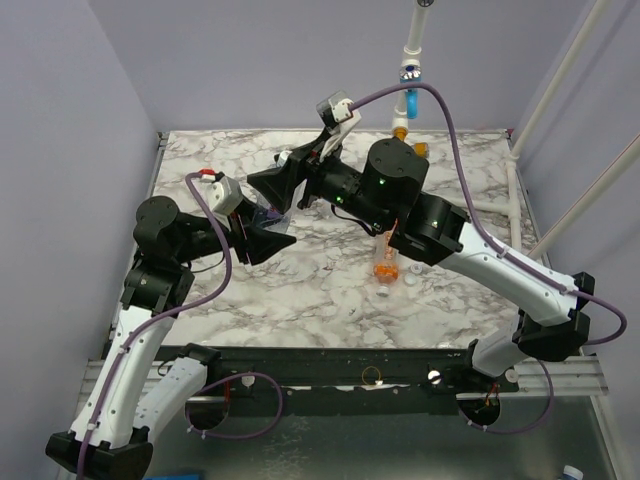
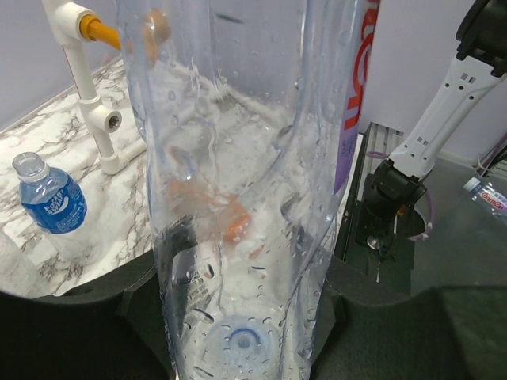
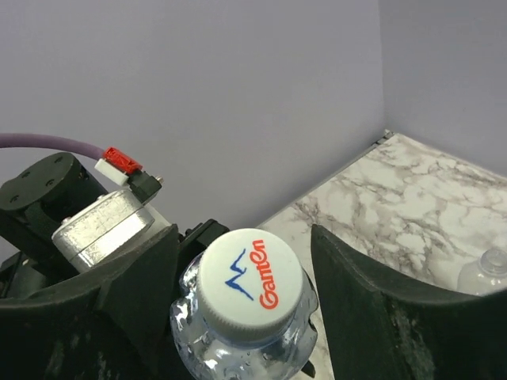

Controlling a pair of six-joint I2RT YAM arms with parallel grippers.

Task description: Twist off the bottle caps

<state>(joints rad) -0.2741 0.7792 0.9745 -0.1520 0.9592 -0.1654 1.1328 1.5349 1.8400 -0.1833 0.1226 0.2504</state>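
My left gripper (image 1: 262, 232) is shut on the body of a clear bottle (image 1: 269, 216) and holds it above the table's left half. The bottle fills the left wrist view (image 2: 238, 198), gripped between the jaws of the left gripper (image 2: 242, 317). Its white cap (image 3: 249, 283), printed "Ganten", sits on the neck. My right gripper (image 3: 245, 269) is open with one finger on each side of the cap; both fingers are close to it. It also shows in the top view (image 1: 283, 190). The orange bottle (image 1: 386, 262) lies mid-table.
Two loose white caps (image 1: 383, 294) (image 1: 411, 281) lie by the orange bottle. A blue-labelled bottle (image 2: 49, 203) with an open neck stands near the white pipe (image 2: 83, 87) with its orange fitting (image 2: 99, 30). Another clear bottle (image 3: 485, 273) shows at the right edge.
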